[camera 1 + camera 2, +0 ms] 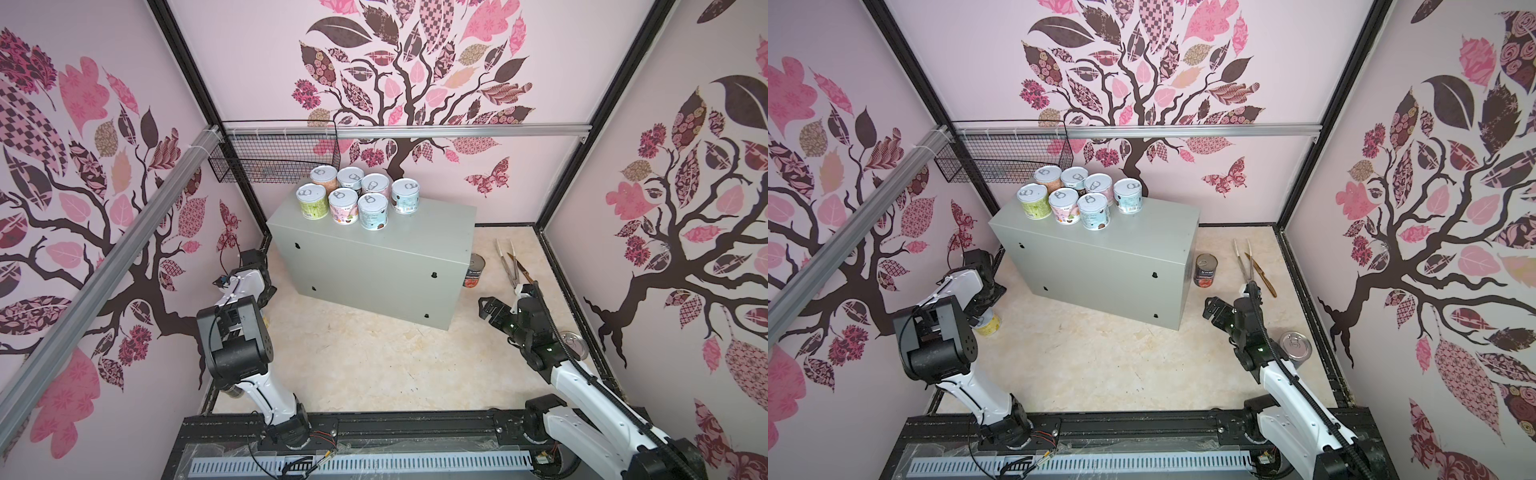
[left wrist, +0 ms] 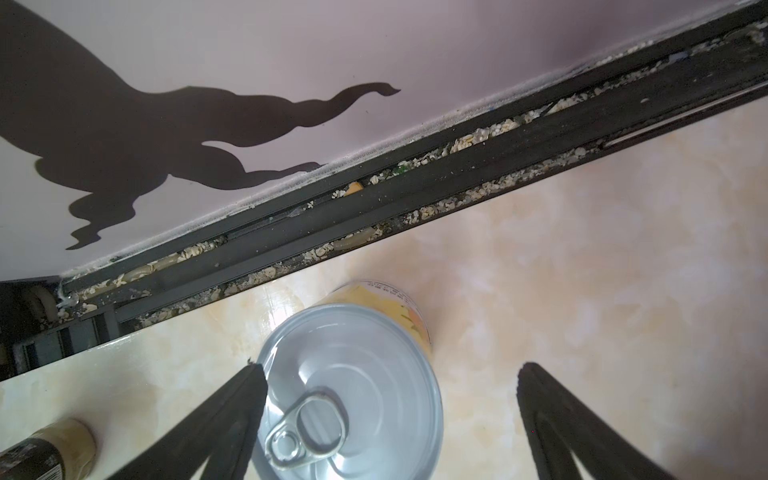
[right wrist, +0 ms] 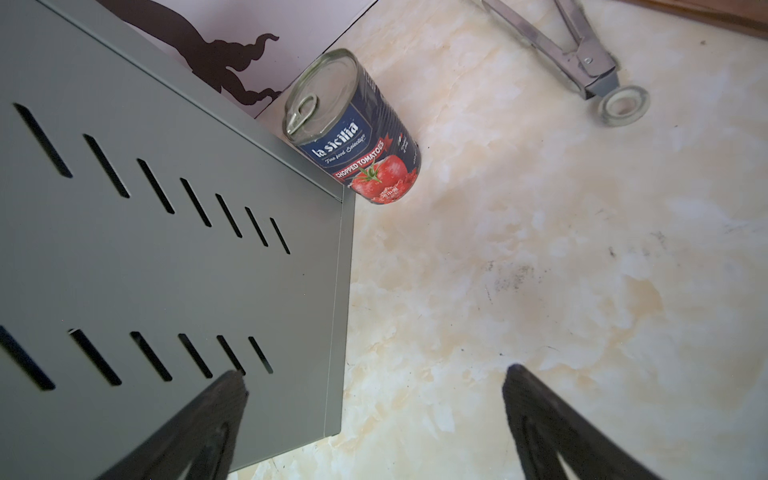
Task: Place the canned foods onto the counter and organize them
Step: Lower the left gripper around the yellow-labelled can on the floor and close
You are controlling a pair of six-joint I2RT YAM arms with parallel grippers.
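The yellow can (image 2: pixel 353 386) stands upright between the fingers of the left gripper (image 2: pixel 390 370), which gapes wide and holds nothing (one finger (image 2: pixel 232 415) is right at the lid's rim, the other well clear). The right gripper (image 3: pixel 374 370), equally wide and empty, hangs beside the bench (image 3: pixel 166 249). The tomato can (image 3: pixel 361 137) stands beyond, at its corner. Atop the bench crowd seven cans (image 1: pixel 353 195).

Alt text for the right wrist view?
A La Sicilia chopped tomatoes can stands upright on the marbled tabletop beside a corner of the grey slotted counter. The open right gripper hovers short of it; metal tongs lie beyond.
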